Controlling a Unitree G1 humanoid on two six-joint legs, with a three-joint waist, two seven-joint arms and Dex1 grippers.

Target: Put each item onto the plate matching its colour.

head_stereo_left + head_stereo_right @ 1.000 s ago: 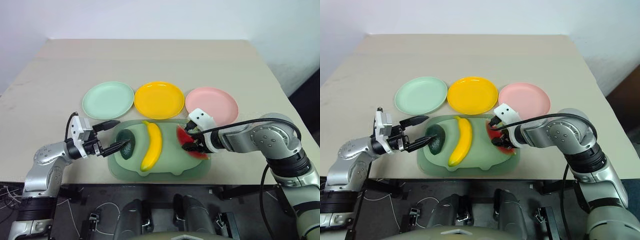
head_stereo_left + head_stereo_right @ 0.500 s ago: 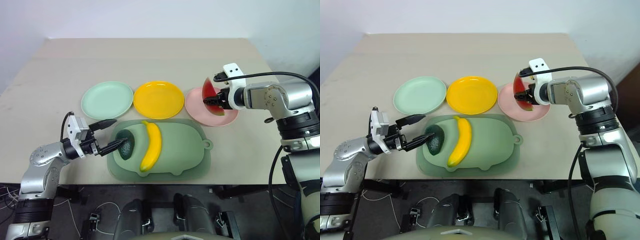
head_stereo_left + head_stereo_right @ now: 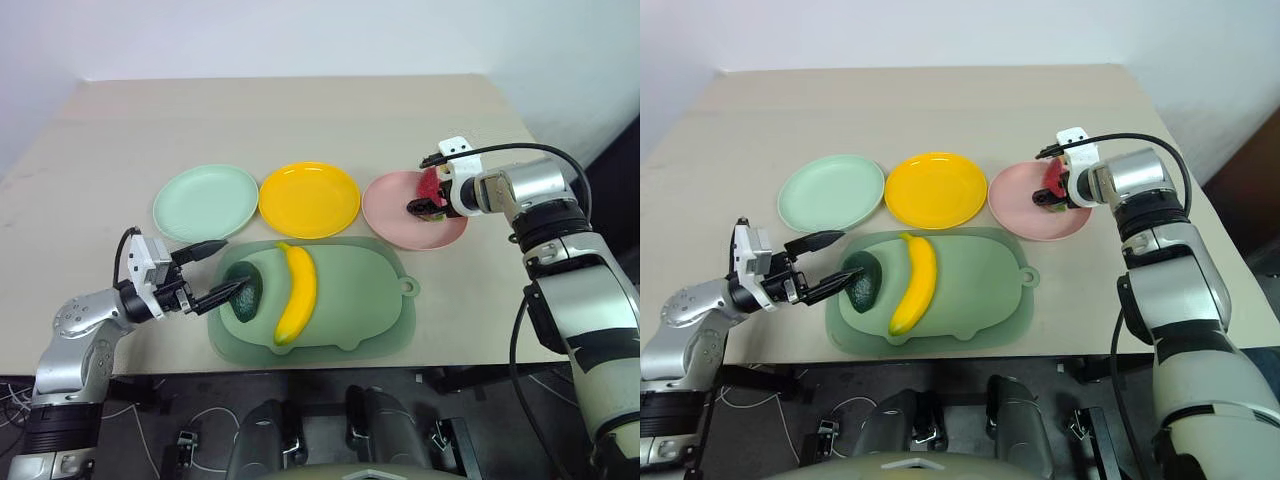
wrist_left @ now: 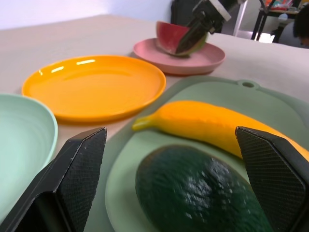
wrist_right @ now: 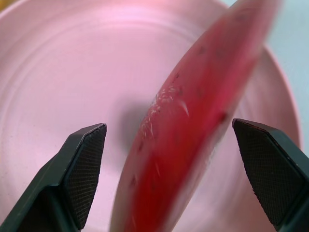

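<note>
Right gripper (image 5: 166,159) hangs over the pink plate (image 3: 385,205) on the right, fingers spread wide either side of the watermelon wedge (image 5: 193,125), which sits on that plate. Left gripper (image 3: 212,270), also spread wide, flanks the avocado (image 3: 244,292) on the near green mat (image 3: 360,310), beside the banana (image 3: 296,300).

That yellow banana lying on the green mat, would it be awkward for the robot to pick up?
Probably not very. The banana looks like smooth, glossy plastic, so it is likely stiff and light, though it may be slippery. Its long curved shape lies flat on the mat, so it seems more apt to spin when nudged than to roll away.
</note>
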